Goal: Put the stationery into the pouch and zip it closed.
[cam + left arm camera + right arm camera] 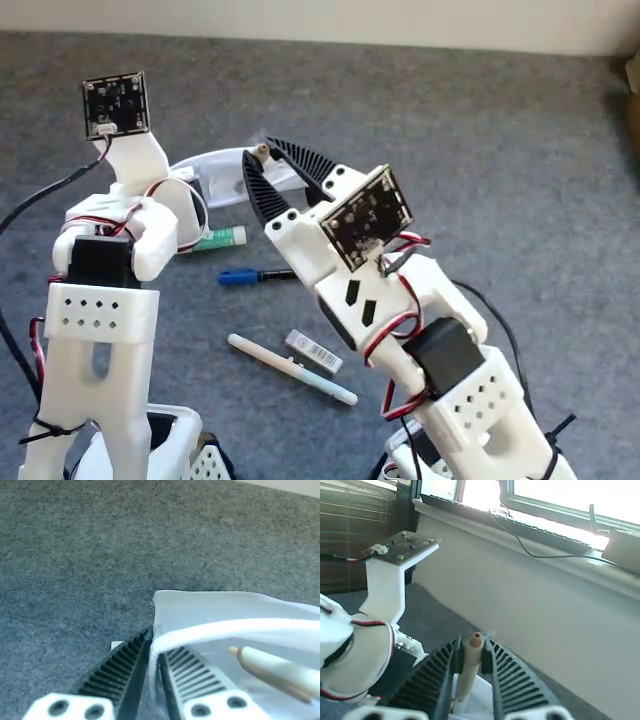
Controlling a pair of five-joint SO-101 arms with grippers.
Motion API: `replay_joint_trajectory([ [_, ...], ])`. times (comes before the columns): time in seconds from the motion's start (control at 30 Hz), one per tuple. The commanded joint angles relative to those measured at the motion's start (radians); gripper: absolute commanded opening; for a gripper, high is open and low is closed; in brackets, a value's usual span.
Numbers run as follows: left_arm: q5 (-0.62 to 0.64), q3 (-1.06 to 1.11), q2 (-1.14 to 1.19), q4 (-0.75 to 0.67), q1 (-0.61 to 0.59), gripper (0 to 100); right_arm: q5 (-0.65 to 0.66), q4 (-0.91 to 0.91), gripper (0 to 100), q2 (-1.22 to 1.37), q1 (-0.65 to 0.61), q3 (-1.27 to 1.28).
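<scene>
Right jaws pinch a cream, tan-tipped pen at the translucent white pouch.

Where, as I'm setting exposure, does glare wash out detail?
Right wrist view: the window is blown out white, the blinds beside it dark. Left wrist view: the white pouch is bright but readable. High view: even light on the carpet, no glare.

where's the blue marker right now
In the high view the blue marker lies on the carpet beside the right arm, between the green-and-white tube and the white pen.
</scene>
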Motion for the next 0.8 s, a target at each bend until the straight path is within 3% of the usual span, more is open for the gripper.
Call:
replay_joint_trajectory([
  [0.0,0.014,0.013,0.024,-0.008,0.018,1,0.012,-0.097,0.3,-0.008,-0.007,0.036],
  [0.27,0.014,0.033,0.021,-0.012,0.018,1,0.012,-0.116,0.4,-0.001,-0.007,0.064],
  [0.77,0.014,0.036,0.018,-0.012,0.018,1,0.009,-0.116,0.4,0.294,-0.004,0.054],
])
